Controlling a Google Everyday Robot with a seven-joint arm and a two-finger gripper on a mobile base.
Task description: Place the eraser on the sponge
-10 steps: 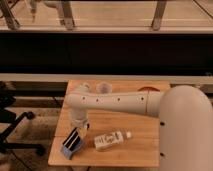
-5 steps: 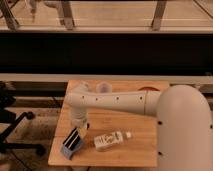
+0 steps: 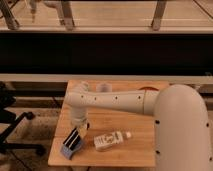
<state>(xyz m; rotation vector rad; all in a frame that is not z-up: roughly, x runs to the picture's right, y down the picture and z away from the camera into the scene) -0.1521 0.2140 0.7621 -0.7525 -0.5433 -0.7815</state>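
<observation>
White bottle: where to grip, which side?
Probably mid-body of the white bottle, from above, across its narrow width: it lies flat on the table, cap pointing right. The gripper hangs just left, over the eraser on the sponge.

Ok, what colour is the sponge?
Light blue, in the camera view: the sponge lies just beneath the gripper.

You see a light-blue sponge with a dark, near-black eraser on it, both on a warm tan wooden table. The bottle is white, and the arm is white with small dark dots. Its pale gripper hangs just above the eraser, and the chair at the left is black.
</observation>
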